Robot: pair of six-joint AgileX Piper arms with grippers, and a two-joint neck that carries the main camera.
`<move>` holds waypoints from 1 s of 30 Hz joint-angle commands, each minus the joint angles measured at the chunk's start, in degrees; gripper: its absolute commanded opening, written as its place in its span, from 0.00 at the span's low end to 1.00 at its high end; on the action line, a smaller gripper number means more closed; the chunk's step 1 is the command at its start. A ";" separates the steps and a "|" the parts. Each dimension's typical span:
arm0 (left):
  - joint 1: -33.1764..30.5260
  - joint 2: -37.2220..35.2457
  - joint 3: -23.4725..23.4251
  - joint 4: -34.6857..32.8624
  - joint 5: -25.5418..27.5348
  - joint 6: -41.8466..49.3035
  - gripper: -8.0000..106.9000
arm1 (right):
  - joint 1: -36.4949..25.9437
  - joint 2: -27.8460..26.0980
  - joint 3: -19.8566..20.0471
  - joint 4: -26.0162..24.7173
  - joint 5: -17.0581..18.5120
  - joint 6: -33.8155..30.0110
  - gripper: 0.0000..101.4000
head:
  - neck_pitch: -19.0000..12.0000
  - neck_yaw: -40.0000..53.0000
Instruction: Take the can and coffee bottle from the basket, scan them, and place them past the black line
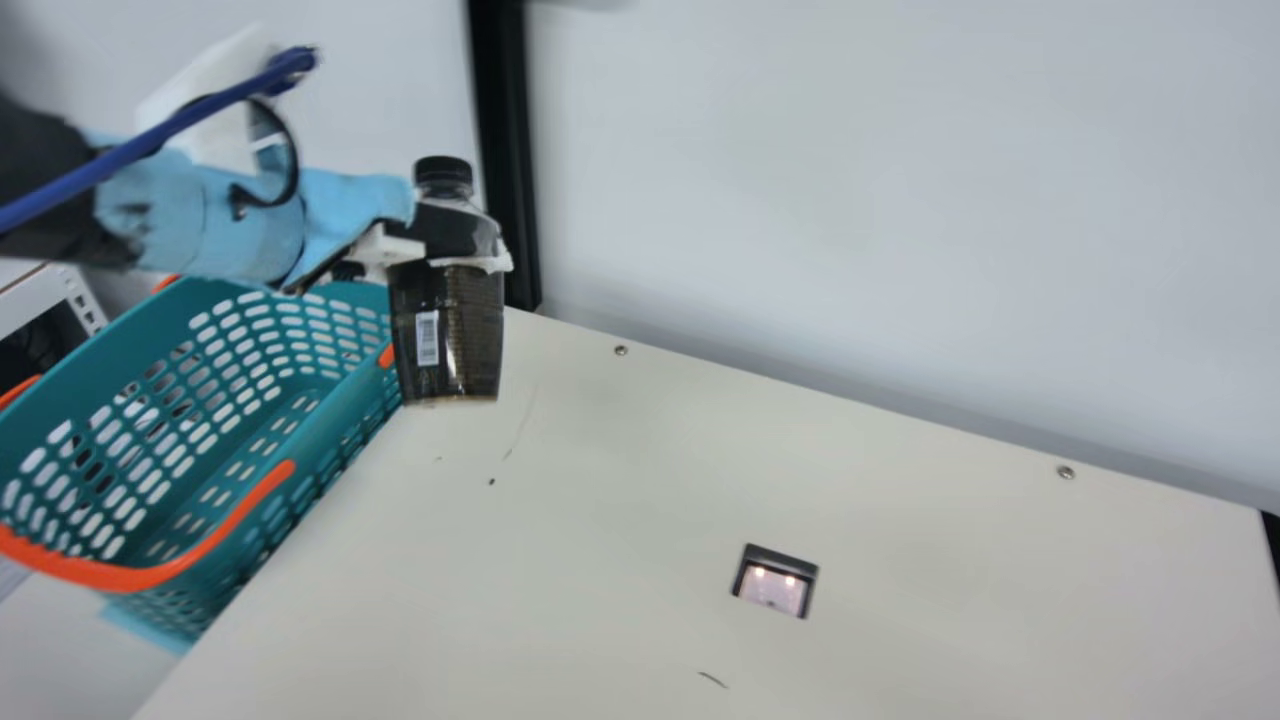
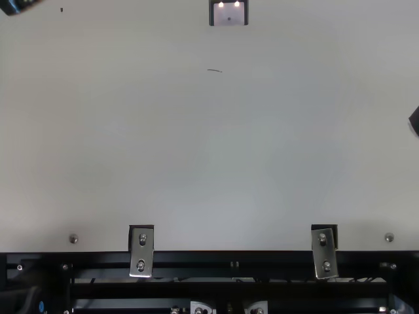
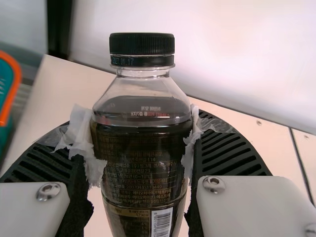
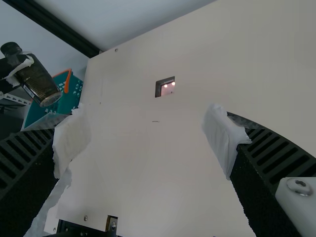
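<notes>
One dark, black-capped plastic coffee bottle (image 1: 447,335) is clamped in the left gripper (image 1: 448,257) near the teal slotted basket (image 1: 345,400); its wrist view adds fine print. The right wrist view shows the right gripper (image 2: 415,122) wide apart.

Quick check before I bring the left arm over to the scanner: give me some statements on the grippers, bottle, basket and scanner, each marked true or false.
1. The left gripper holds the coffee bottle upright. True.
2. The bottle's cap is off. False: the black cap is on.
3. Two small lights glow in the scanner window. True.
4. The bottle stands on the scanner window. False: it is held up, well away from it, by the basket.
5. A barcode label shows on the bottle's lower half. True.
6. The right gripper is closed. False: its fingers are spread, with nothing between them.
</notes>
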 commanded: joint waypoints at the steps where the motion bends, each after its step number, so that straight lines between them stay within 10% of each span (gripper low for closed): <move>1: -2.60 -0.65 0.71 -0.16 -0.58 -0.94 0.16 | 0.00 0.00 0.00 0.00 0.00 0.00 1.00 | -0.91 -2.63; 30: -17.49 -1.03 -2.80 -12.56 0.58 -5.41 0.16 | 0.00 0.00 0.00 0.00 0.00 0.00 1.00 | -1.82 -34.93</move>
